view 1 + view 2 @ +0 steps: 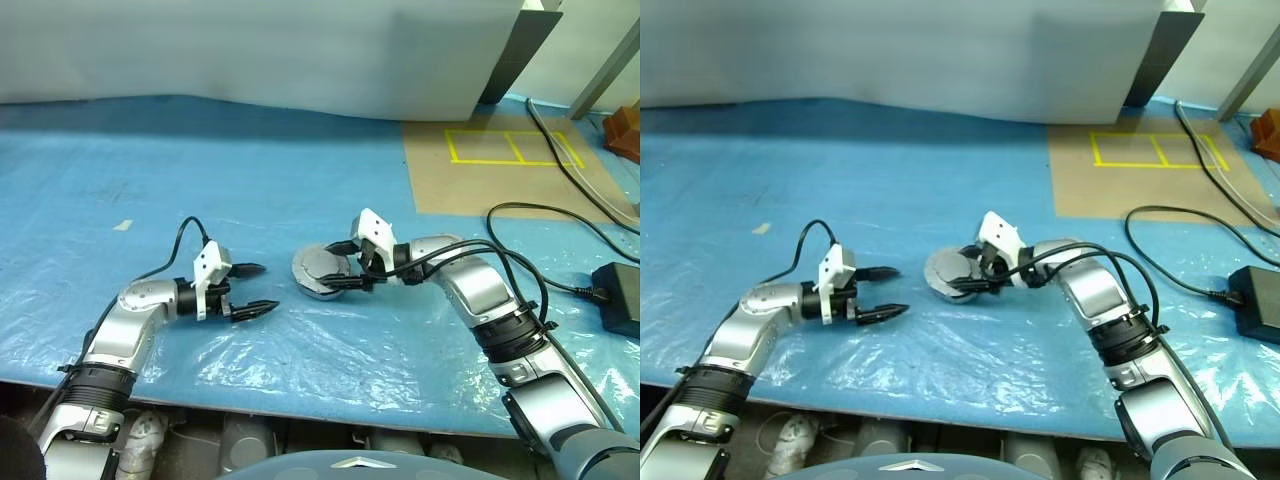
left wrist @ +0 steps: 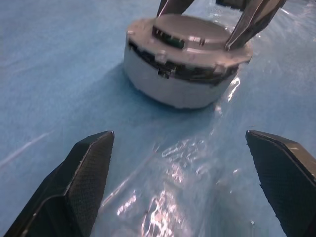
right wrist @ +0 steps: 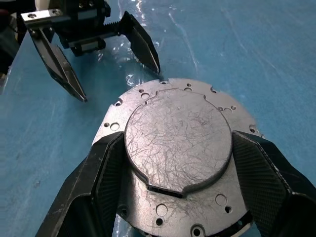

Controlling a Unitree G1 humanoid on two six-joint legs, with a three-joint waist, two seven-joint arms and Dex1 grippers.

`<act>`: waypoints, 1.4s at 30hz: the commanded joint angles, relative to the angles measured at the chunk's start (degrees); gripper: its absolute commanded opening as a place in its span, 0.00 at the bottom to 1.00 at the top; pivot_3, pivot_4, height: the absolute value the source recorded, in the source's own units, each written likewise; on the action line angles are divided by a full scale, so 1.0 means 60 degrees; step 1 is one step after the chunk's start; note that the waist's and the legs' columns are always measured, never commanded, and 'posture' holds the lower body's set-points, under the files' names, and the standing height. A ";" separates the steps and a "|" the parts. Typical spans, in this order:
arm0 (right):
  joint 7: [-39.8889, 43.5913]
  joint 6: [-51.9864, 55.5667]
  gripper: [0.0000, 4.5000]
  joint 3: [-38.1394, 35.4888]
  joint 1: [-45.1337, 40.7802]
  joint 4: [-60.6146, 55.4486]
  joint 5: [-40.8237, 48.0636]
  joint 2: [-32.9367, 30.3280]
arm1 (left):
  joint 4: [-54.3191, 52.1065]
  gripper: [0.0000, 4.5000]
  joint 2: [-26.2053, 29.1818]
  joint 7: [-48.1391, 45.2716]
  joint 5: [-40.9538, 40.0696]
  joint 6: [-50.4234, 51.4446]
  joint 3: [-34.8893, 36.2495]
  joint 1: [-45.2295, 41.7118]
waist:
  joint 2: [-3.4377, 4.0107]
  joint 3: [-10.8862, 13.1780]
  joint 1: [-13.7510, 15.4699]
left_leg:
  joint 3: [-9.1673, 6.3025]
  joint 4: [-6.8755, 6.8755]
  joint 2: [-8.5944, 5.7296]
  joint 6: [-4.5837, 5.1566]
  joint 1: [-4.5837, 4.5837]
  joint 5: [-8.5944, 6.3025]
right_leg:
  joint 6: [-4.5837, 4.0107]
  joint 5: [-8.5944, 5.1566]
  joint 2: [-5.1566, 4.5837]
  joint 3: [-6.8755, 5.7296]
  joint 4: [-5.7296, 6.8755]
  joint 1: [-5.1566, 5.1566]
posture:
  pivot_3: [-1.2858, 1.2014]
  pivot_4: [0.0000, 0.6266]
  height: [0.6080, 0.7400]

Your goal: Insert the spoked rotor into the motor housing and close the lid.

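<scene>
While the lid sits smooth face up on the motor housing, the right gripper clasps it from both sides. Just beside the housing, the left gripper hangs wide and empty. If the lid is tilted, pulling away could drag it off. I count 1 housing, 1 lid, 2 grippers.

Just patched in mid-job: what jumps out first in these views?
The round silver lid, smooth scratched face up, sits on the motor housing mid-table on the blue plastic sheet, with the right tool straddling its raised centre. The left tool hovers beside it, wide open and holding nothing. A black cable snakes along the right edge.
</scene>
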 commanded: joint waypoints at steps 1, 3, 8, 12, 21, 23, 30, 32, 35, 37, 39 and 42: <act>0.0055 0.0152 0.66 -0.0398 -0.0307 -0.0741 0.0393 -0.0066 | 0.0333 1.00 0.0071 -0.0371 -0.0012 -0.0585 0.0240 -0.0153 | 0.0000 0.0000 0.0004 | 0.0000 0.0000 0.0000 0.0000 0.0000 0.0000 | 0.0000 0.0000 0.0000 0.0000 0.0000 -0.0001 | 0.52 0.24 1.00; 0.0061 0.0156 0.66 -0.0370 -0.0305 -0.0722 0.0358 -0.0109 | 0.0521 1.00 0.0059 -0.0457 -0.0002 -0.0722 0.0237 -0.0198 | 0.0000 0.0000 0.0003 | 0.0000 0.0000 0.0000 0.0000 0.0001 0.0000 | 0.0000 0.0000 -0.0001 0.0000 0.0002 -0.0001 | 0.52 0.24 1.00; 0.0149 -0.0580 0.66 0.0259 0.0083 -0.0041 -0.0450 -0.0465 | 0.0733 1.00 0.0105 -0.0648 -0.0035 -0.0835 0.0261 -0.0301 | -0.0001 0.0000 0.0001 | 0.0000 0.0001 0.0000 -0.0001 0.0002 0.0000 | 0.0000 0.0000 -0.0003 0.0000 0.0004 0.0000 | 0.52 0.24 1.00; 0.0037 -0.1411 0.66 0.0639 0.0350 0.1030 -0.1093 -0.0522 | 0.0701 1.00 0.0089 -0.0700 -0.0017 -0.0861 0.0253 -0.0271 | -0.0005 -0.0003 -0.0002 | 0.0003 -0.0002 -0.0001 -0.0001 0.0004 0.0000 | 0.0000 0.0000 -0.0003 0.0001 0.0001 0.0000 | 0.52 0.24 1.00; 0.0016 -0.1024 0.66 0.0468 0.0509 0.0685 -0.0591 -0.0182 | 0.0608 1.00 0.0102 -0.0728 -0.0042 -0.0837 0.0288 -0.0194 | -0.0010 -0.0006 -0.0001 | 0.0014 -0.0004 -0.0001 0.0002 0.0106 -0.0004 | -0.0001 -0.0001 -0.0004 0.0019 0.0006 0.0078 | 0.52 0.24 1.00; -0.0030 -0.0515 0.66 0.0178 0.0383 0.0502 -0.0197 0.0028 | 0.0596 1.00 0.0099 -0.0714 -0.0039 -0.0816 0.0291 -0.0184 | -0.0010 -0.0006 0.0000 | 0.0015 -0.0006 -0.0001 0.0002 0.0103 -0.0003 | -0.0001 -0.0001 -0.0004 0.0020 0.0003 0.0077 | 0.52 0.24 1.00; -0.0147 -0.0530 0.66 0.0392 0.0293 0.0709 -0.0613 0.0080 | 0.0557 1.00 0.0076 -0.0694 -0.0018 -0.0822 0.0280 -0.0169 | -0.0010 -0.0006 -0.0024 | 0.0023 -0.0029 0.0002 0.0000 0.0090 -0.0003 | -0.0014 -0.0008 0.0001 0.0017 -0.0002 0.0048 | 0.52 0.24 1.00; -0.0203 -0.1088 0.66 0.0734 0.0493 0.1046 -0.1136 -0.0097 | 0.0546 1.00 0.0080 -0.0689 -0.0019 -0.0829 0.0286 -0.0156 | -0.0011 -0.0007 -0.0024 | 0.0025 -0.0029 0.0001 0.0000 0.0092 -0.0003 | -0.0014 -0.0008 0.0000 0.0017 -0.0003 0.0048 | 0.52 0.24 1.00; -0.0282 -0.1503 0.66 0.0830 0.0773 0.1436 -0.1394 -0.0206 | 0.0488 1.00 0.0086 -0.0654 -0.0028 -0.0801 0.0301 -0.0120 | -0.0020 -0.0014 -0.0022 | 0.0028 -0.0030 0.0001 0.0000 0.0104 -0.0003 | -0.0013 -0.0009 -0.0001 0.0020 -0.0003 0.0057 | 0.52 0.24 1.00; -0.0373 -0.1480 0.66 0.0743 0.0831 0.1526 -0.1323 -0.0127 | 0.0459 1.00 0.0091 -0.0634 -0.0042 -0.0778 0.0318 -0.0099 | -0.0021 -0.0017 -0.0020 | 0.0029 -0.0030 -0.0001 0.0001 0.0114 -0.0004 | -0.0012 -0.0009 -0.0002 0.0025 -0.0003 0.0073 | 0.52 0.24 1.00; -0.0406 -0.1716 0.66 0.0930 0.0902 0.1574 -0.1559 -0.0218 | 0.0431 1.00 0.0094 -0.0624 -0.0062 -0.0747 0.0330 -0.0086 | -0.0022 -0.0018 -0.0016 | 0.0030 -0.0031 -0.0002 0.0004 0.0121 -0.0006 | -0.0011 -0.0009 -0.0003 0.0032 -0.0004 0.0095 | 0.52 0.24 1.00; -0.0427 -0.2257 0.66 0.1341 0.1034 0.1724 -0.2135 -0.0481 | 0.0348 1.00 -0.0015 -0.0492 -0.0271 -0.0602 0.0494 -0.0207 | -0.0026 -0.0021 -0.0017 | 0.0029 -0.0045 -0.0003 0.0036 0.0153 -0.0025 | -0.0008 -0.0011 -0.0003 0.0032 -0.0021 0.0145 | 0.52 0.24 1.00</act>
